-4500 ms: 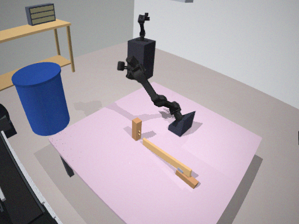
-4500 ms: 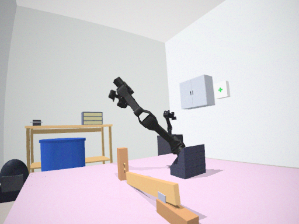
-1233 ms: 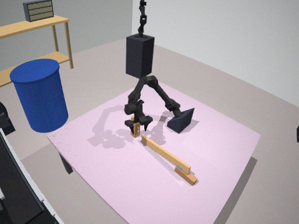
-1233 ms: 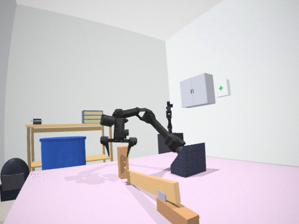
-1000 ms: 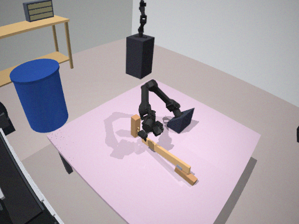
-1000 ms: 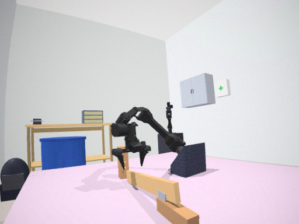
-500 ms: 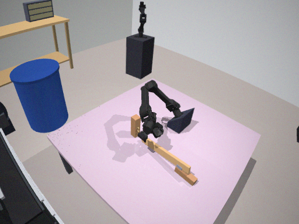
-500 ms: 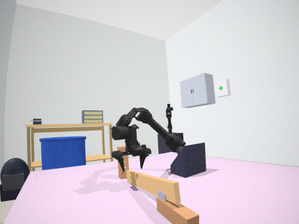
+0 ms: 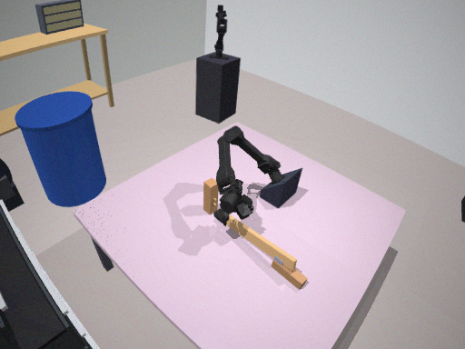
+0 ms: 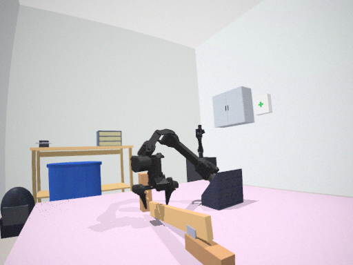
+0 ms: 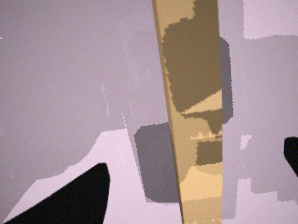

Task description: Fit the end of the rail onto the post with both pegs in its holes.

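Observation:
The long light wooden rail (image 9: pixel 268 247) (image 10: pixel 186 218) (image 11: pixel 192 60) slopes from the grey bracket (image 9: pixel 278 261) (image 10: pixel 191 231) on the low footboard block (image 9: pixel 296 277) (image 10: pixel 207 251) down to its near end in front of the post. The short wooden post (image 9: pixel 210 195) (image 10: pixel 143 177) stands upright, partly behind the gripper in the exterior view. Its pegs (image 9: pixel 214 203) face the rail, with a gap between post and rail. My gripper (image 9: pixel 236 219) (image 10: pixel 156 205) (image 11: pixel 196 159) is open and empty, pointing down over the near part of the rail. In the wrist view its fingers are either side of the rail. The rail's holes are not visible.
The dark wedge-shaped arm base (image 9: pixel 281 191) (image 10: pixel 222 190) stands on the pink table (image 9: pixel 182 291) (image 10: pixel 293 234), right of the post. A blue bin (image 9: pixel 65 154) (image 10: pixel 74 181) and a wooden shelf stand beyond the table. A dark pedestal (image 9: pixel 217 88) stands behind it.

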You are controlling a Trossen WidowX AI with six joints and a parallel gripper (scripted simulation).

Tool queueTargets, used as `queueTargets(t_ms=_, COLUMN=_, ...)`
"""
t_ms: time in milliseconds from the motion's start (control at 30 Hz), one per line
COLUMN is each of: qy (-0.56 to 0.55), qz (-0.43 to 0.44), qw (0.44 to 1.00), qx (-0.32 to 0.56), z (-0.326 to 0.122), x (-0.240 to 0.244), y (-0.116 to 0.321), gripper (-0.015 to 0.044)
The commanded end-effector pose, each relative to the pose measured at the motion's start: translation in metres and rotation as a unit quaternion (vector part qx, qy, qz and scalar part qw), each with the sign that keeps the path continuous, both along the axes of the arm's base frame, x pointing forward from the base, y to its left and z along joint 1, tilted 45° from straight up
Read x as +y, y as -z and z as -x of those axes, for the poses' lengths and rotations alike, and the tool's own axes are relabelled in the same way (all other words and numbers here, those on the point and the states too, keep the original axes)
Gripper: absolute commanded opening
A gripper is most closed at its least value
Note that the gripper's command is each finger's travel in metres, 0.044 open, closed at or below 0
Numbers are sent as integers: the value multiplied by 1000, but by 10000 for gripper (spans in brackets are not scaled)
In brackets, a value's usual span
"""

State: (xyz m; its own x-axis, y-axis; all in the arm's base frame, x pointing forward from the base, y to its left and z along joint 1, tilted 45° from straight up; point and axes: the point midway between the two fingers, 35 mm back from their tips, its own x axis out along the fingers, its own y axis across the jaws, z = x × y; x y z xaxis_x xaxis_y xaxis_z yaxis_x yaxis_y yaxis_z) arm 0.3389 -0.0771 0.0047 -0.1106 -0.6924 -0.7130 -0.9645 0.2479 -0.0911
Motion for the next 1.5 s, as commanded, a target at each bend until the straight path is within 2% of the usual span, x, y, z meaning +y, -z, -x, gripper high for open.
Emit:
queueTargets(t_ms=0, qy=-2, qz=2, qw=1000, qx=2, z=1, x=-4, y=4, gripper=440)
queueTargets(t_ms=600, qy=-2, qz=3, qw=1000, qx=2, z=5, x=-23, y=23, gripper=440)
queueTargets(t_ms=1067, qy=-2, qz=3, qw=1000, qx=2, z=5, x=-23, y=23, gripper=72)
queueTargets(t_ms=1300, qy=-2, qz=3, qw=1000, qx=2, z=5, x=-23, y=23, gripper=26)
queueTargets(t_ms=1333, qy=-2, qz=3, qw=1000, qx=2, z=5, x=-23, y=23, gripper=0)
queueTargets(t_ms=1467, qy=-2, qz=3, qw=1000, qx=2, z=5, x=-23, y=23, gripper=0)
